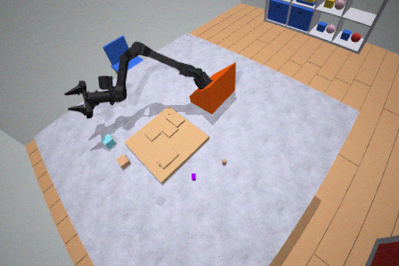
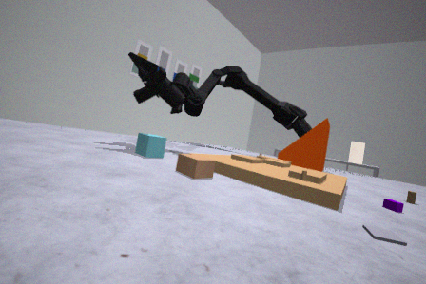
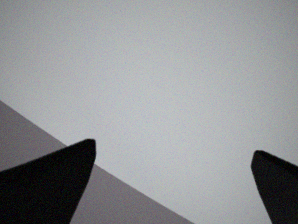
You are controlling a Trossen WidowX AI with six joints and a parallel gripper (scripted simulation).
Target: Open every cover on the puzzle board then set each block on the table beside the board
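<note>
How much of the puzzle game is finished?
Done, it seems: nothing yet; the covers on the puzzle board are still shut. In hand: nothing; the gripper hangs open, away from the board. Left: I cannot tell whether any wells still hold blocks.

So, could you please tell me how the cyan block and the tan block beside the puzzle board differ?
The cyan block is light blue-green, while the tan block matches the puzzle board in colour. The cyan block lies farther from the board's edge; the tan block sits closer to it. In the exterior view the cyan block looks taller, the tan one flatter. Both rest on the grey surface, clear of the board, untouched by the open gripper.
</note>
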